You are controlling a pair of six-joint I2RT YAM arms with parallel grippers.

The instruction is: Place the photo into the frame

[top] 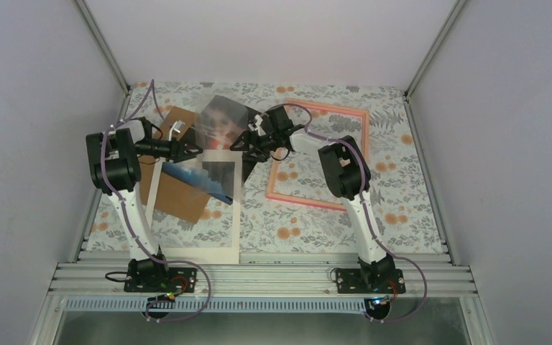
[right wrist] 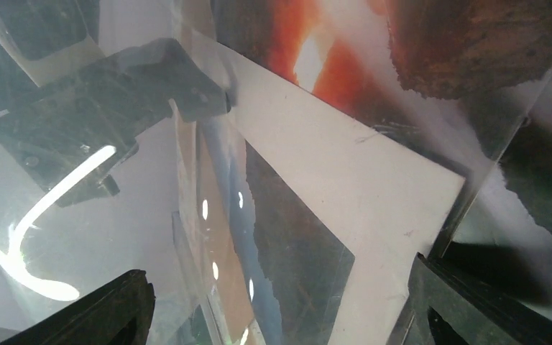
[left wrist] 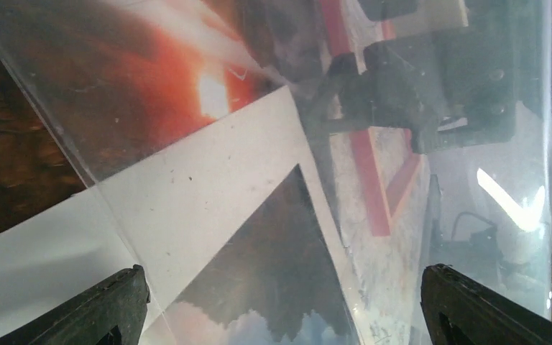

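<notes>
**Pane up btwn the arms, photo down on the table**

Both arms reach in toward centre-left of the table [top: 402,187]. L gripper [top: 187,149] and R gripper [top: 246,144] face each other, w/ a clear pane [top: 221,118] standing tilted btwn them. Each wrist cam looks straight thru that pane and catches the other gripper as a dark blur on the far side.

L fingers [left wrist: 115,305] are spread wide, one at each bottom corner of the wrist view. R fingers [right wrist: 108,309] are the same, wide apart. Neither pair has anything pinched btwn it. Whether any fingertip touches the pane's edge, can't tell.

Now the photo [top: 203,177]: flat on the table, under a white mat [top: 200,230]. Dark rock & cloud show in the mat's window. The sun end, glowing orange-red, pokes out past the mat's far edge and is seen thru the pane. A brown board [top: 180,194] lies beneath the mat's left side and sticks out to the left and far side.

The frame [top: 303,200] is pink and lies flat on the right of the table, near the mat. The R arm stretches over its left part, and the flowery table top shows inside the border. Photo's not in the frame.
</notes>
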